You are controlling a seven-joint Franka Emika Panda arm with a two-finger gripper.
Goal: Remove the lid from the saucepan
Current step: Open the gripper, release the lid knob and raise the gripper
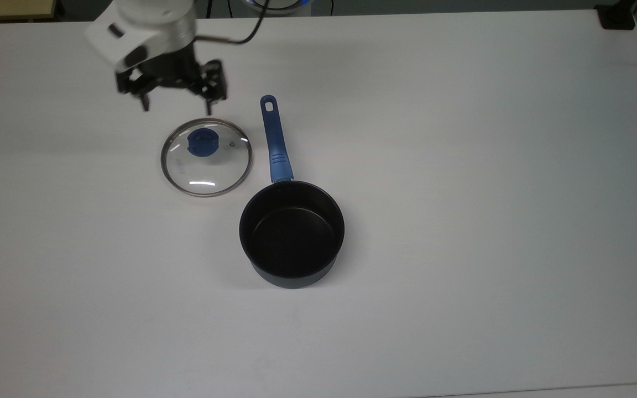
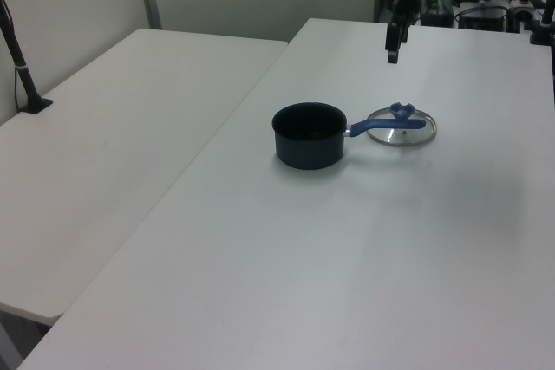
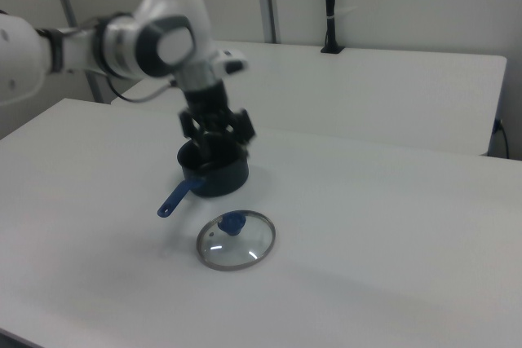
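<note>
Lid [image 1: 206, 157] flat beside saucepan [image 1: 291, 235], gripper now clear of it

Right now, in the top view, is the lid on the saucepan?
No, the lid lies flat on the table beside the saucepan, whose black inside is open to view.

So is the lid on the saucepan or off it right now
Off. The lid lies flat on the table beside the saucepan's handle, and the saucepan stands open with its black inside showing.
</note>
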